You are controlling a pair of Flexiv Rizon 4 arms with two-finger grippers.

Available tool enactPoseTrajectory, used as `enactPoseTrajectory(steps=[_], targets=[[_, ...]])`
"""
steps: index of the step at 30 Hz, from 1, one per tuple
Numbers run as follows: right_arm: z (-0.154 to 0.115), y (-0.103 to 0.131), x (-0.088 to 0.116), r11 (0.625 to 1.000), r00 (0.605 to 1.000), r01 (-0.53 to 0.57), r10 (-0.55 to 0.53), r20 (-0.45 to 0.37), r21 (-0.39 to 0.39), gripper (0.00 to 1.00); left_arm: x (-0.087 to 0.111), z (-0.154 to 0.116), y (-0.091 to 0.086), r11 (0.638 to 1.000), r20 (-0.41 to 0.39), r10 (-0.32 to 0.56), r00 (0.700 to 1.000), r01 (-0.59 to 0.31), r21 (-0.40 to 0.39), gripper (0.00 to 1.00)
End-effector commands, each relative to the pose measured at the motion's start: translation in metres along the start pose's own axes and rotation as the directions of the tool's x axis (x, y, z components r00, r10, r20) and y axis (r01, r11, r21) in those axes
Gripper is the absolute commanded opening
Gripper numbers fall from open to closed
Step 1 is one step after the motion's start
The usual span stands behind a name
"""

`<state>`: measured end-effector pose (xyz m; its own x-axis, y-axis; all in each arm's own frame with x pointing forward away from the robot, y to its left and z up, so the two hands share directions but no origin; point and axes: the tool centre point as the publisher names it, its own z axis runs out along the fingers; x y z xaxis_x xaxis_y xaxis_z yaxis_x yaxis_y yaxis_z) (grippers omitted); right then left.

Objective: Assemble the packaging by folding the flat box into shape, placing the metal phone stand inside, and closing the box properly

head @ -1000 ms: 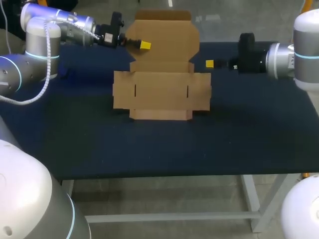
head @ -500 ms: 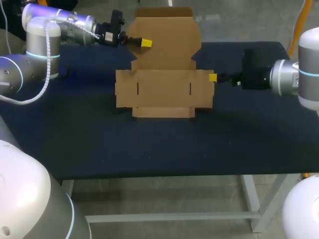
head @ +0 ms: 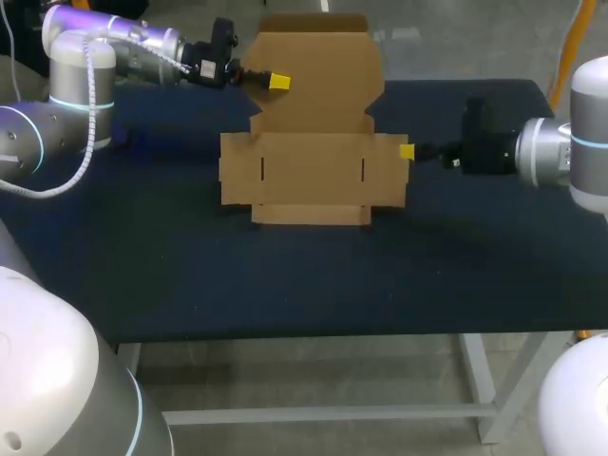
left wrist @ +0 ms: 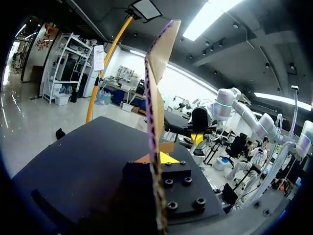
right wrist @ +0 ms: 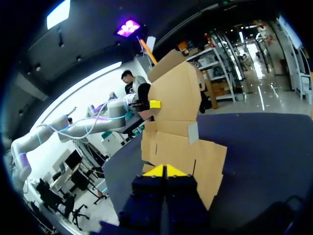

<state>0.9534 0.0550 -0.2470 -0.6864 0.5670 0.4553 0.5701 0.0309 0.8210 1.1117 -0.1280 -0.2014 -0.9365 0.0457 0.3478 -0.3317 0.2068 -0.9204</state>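
The left claw point(head: 275, 84) is clamped on the raised lid point(head: 323, 66) of the box point(head: 313, 171), with the cardboard edge-on between its fingers. The right claw point(head: 407, 150), tips pressed together on nothing, sits at the edge of the side flap point(head: 388, 176), with the box just ahead of it.

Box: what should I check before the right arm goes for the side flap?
1. Left gripper holds box lid: ok, shut on the raised panel.
2. Lid upright: ok, stands up off the table.
3. Right gripper at right side flap: ok, tip at its edge.
4. Right fingers open for a grasp: not ok, tips together.
5. Side flaps folded up: not ok, both lie flat.
6. Phone stand at hand: cannot tell, not in view.
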Motion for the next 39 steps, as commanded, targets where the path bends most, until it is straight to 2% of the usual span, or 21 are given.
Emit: enactPoseTrajectory(steps=[1,5,14,18,27,39], targets=[[-0.001,-0.001,0.000,1.000,1.000,0.002,-0.002,-0.004,-0.005,0.00,-0.001,-0.001,-0.001,1.000,-0.007,0.000,1.000,0.000,-0.002,0.00],[0.008,0.001,0.012,0.999,0.999,0.034,-0.034,-0.022,-0.019,0.00,0.001,-0.001,-0.002,1.000,-0.002,0.006,1.000,-0.006,0.000,0.00],[-0.008,-0.009,0.025,0.996,0.998,0.065,-0.065,0.011,-0.067,0.00,0.011,0.001,-0.007,0.999,0.016,0.026,1.000,-0.026,0.027,0.00],[-0.009,-0.017,0.031,0.994,0.996,0.091,-0.090,0.028,-0.057,0.00,0.017,0.005,-0.009,1.000,0.030,0.018,0.999,-0.018,0.013,0.00],[-0.014,-0.036,0.044,0.985,0.985,0.164,-0.161,0.056,-0.054,0.00,0.044,0.015,-0.020,1.000,0.089,0.014,0.996,-0.011,-0.028,0.00],[-0.019,-0.056,0.050,0.976,0.976,0.211,-0.208,0.065,-0.060,0.00,0.071,0.024,-0.027,0.999,0.128,-0.004,0.992,0.008,-0.031,0.00]])
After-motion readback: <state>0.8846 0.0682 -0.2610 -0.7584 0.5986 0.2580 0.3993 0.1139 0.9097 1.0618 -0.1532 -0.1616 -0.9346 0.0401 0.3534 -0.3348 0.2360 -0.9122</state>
